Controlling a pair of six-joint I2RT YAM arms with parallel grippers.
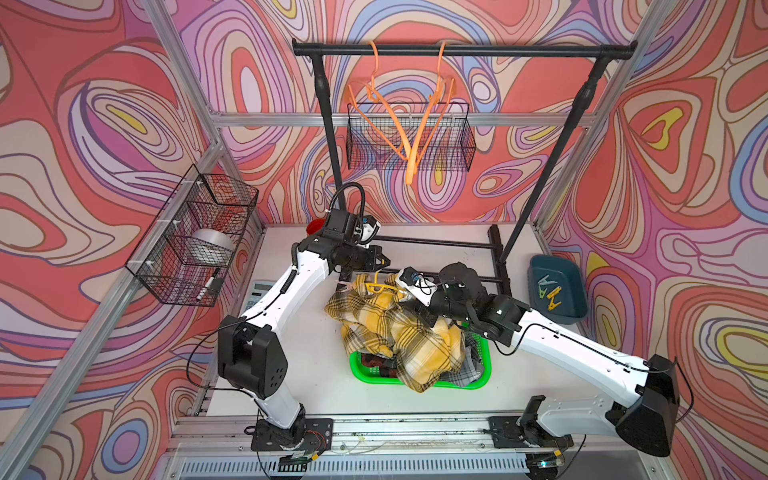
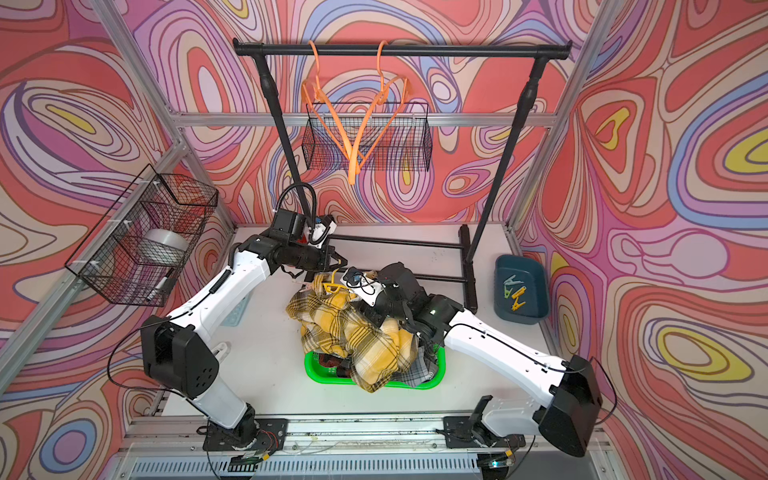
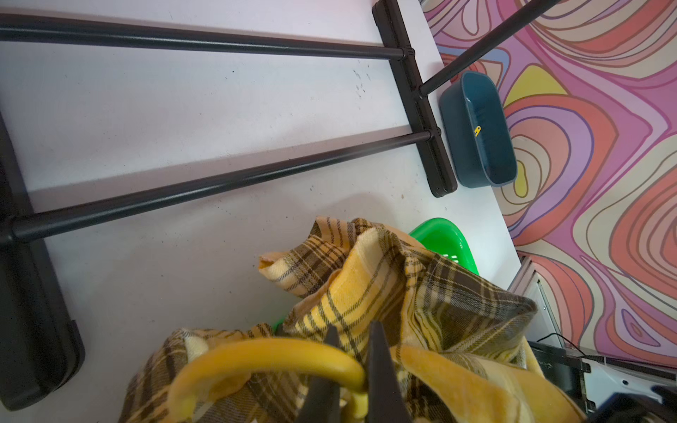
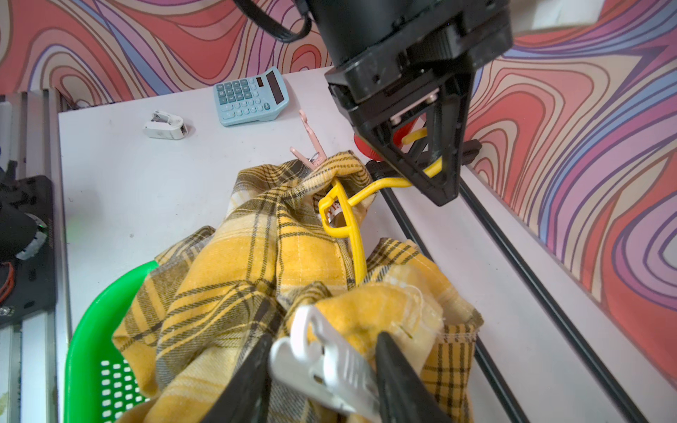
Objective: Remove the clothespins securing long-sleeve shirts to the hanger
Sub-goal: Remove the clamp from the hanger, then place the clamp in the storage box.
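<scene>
– right gripper (image 4: 325, 340): what's it on?
– its two fingers press either side of a white clothespin (image 4: 322, 370) sitting on a fold of the yellow plaid shirt (image 4: 234, 278). only the right wrist view shows that; in both top views the wrist covers the pin.
– and the left gripper (image 4: 437, 183)?
– clamped on the hook of the yellow hanger (image 4: 357, 234). the left wrist view has the hook right between the closed fingers (image 3: 381, 366).
– where's the shirt?
– heaped over the green basket (image 1: 361, 374) and spilling onto the table. a pink clothespin (image 4: 311, 146) is clipped at its far end.
– what do the top views add?
– a blue bin (image 1: 575, 309) by the rack's foot, holding loose clothespins (image 1: 548, 291), pale green and yellow. the left wrist view catches only a yellow one.
</scene>
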